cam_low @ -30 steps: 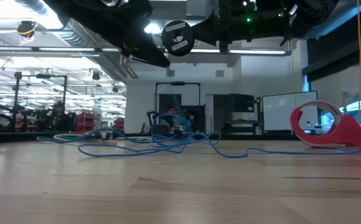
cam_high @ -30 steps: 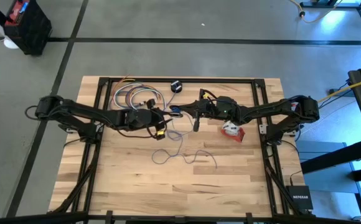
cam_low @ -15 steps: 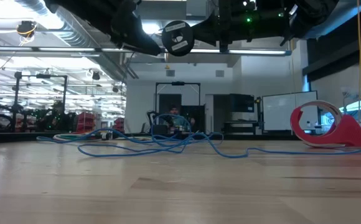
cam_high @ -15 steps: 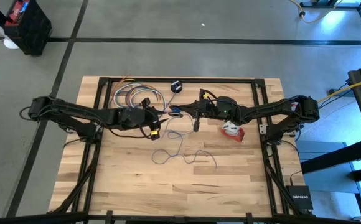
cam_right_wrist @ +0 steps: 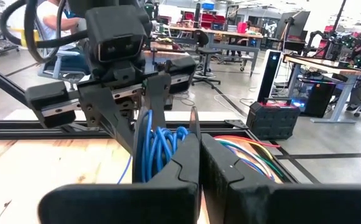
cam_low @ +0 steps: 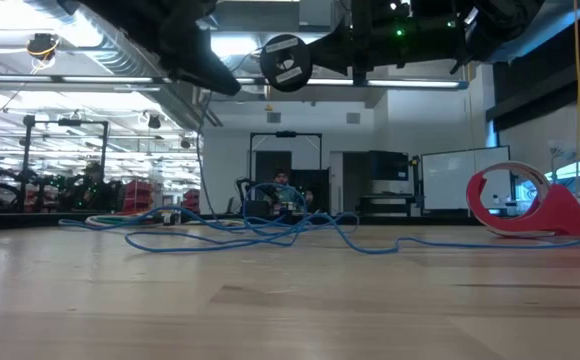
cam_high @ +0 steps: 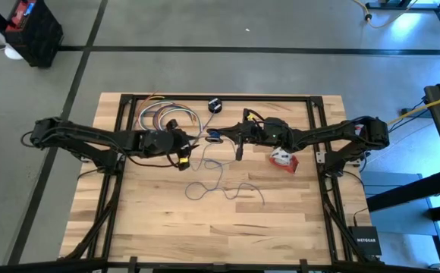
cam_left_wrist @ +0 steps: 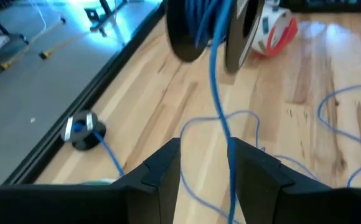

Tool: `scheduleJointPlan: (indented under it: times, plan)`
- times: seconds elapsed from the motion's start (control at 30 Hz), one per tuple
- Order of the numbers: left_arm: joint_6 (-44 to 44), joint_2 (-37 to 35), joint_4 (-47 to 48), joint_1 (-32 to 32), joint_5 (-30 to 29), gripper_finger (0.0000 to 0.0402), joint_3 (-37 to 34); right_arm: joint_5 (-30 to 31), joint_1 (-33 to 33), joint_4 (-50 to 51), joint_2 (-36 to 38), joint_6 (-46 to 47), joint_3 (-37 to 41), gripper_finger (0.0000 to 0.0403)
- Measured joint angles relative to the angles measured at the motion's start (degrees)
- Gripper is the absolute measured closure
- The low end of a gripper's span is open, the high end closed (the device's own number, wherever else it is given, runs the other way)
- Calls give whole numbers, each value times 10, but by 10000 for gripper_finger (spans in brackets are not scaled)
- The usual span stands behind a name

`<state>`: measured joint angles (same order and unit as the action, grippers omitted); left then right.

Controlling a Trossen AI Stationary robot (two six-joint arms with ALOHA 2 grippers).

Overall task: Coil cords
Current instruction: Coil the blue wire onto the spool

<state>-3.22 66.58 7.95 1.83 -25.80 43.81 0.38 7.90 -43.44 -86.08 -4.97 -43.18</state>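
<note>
Left wrist view only: thin blue cord (cam_left_wrist: 220, 93) runs between the spread fingers of the left gripper (cam_left_wrist: 205, 163), untouched, up to a black spool. High view: cord (cam_high: 218, 184) squiggles at table centre, long axis roughly 10-to-4 o'clock. Right gripper (cam_right_wrist: 199, 163) pinched closed, at 12 o'clock of the squiggle. Small black round puck (cam_high: 215, 105) near the 12 o'clock edge.

I see bare wood across the near half of the table (cam_high: 205, 227), free to pass. Mid-table, loose blue cord (cam_high: 221, 186) sprawls in the way; the red tape dispenser (cam_high: 284, 159) blocks the right, coloured cables (cam_high: 159, 114) the far left.
</note>
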Motion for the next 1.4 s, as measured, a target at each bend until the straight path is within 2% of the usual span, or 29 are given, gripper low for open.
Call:
scheduleJointPlan:
  times: [0.33,0.83,0.97,1.2,1.4]
  plan:
    - [-24,-10,64,0,0,276,0,0,0,0,0,0,0,398]
    - [-41,-51,82,6,1,277,0,0,0,-1,0,0,0,398]
    - [-39,-50,81,6,20,279,0,0,0,-1,0,0,0,398]
    - [-39,-49,79,5,21,323,0,0,0,-1,0,0,0,398]
    - [-28,-49,61,5,21,389,-5,0,0,-1,0,0,0,398]
